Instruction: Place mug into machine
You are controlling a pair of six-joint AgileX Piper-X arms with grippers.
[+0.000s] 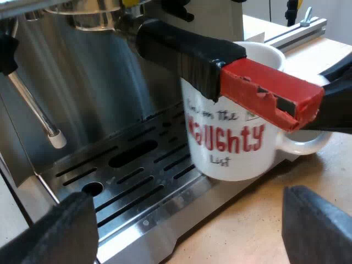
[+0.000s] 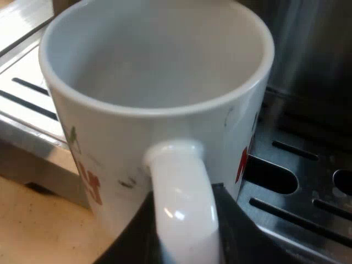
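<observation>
mug [image 1: 231,148] is gleaming glossy ceramic | tray [image 1: 137,176] is shining brushed metal | handle [image 1: 187,49] is showing matt plastic, red end [image 1: 269,91] chipped rough | table [image 1: 258,220] is looking matt wood

The mug [image 2: 159,60] is white, upright and empty inside, with its handle [image 2: 181,192] turned toward the camera. The right gripper [image 2: 184,239] clasps that handle, one black finger [image 2: 242,231] pressed against each side of it. Red and green lettering [image 2: 91,184] runs round the mug's wall beside the handle. Under and beyond the mug lies the espresso machine's slotted metal drip tray [image 2: 297,212], and behind the mug rises the machine's steel front [image 2: 313,49]. Below the mug's handle side, bare wooden table [image 2: 30,220] meets the tray's edge. Whether the mug's base rests on the tray cannot be told.
</observation>
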